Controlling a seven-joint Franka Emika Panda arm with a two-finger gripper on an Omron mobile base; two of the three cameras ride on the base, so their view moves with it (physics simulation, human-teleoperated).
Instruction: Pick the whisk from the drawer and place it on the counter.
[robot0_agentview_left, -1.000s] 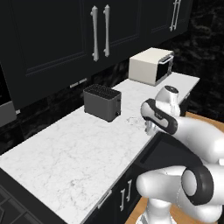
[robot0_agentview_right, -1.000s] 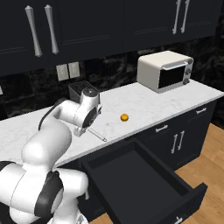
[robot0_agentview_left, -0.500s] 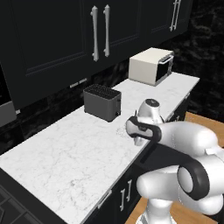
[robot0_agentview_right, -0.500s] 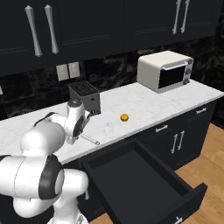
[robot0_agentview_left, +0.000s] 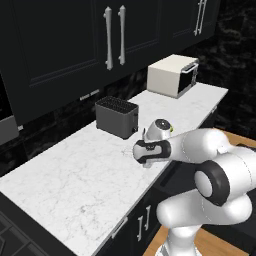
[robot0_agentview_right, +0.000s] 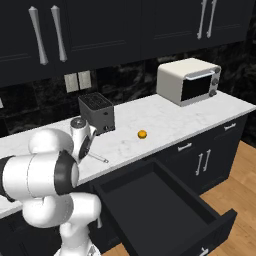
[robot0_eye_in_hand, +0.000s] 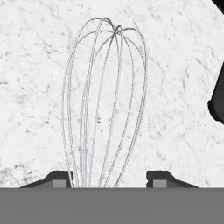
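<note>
The whisk (robot0_eye_in_hand: 105, 100) lies on the white worktop (robot0_eye_in_hand: 39, 65), its wire head running up the frame's centre between the fingers (robot0_eye_in_hand: 60, 178), which stand apart, off the wires. Best lift straight away, without snagging the loops.

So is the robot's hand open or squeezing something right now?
Gripper: open, fingertips apart on either side of the whisk, which lies on the counter.

White marble counter (robot0_agentview_right: 165, 122) spans frame middle. On it: cream microwave (robot0_agentview_right: 189, 81) at upper right, black toaster (robot0_agentview_right: 96, 113) left of centre, small orange ball (robot0_agentview_right: 142, 134) at centre, whisk (robot0_agentview_right: 98, 158) lying near front edge, lower left.
</note>
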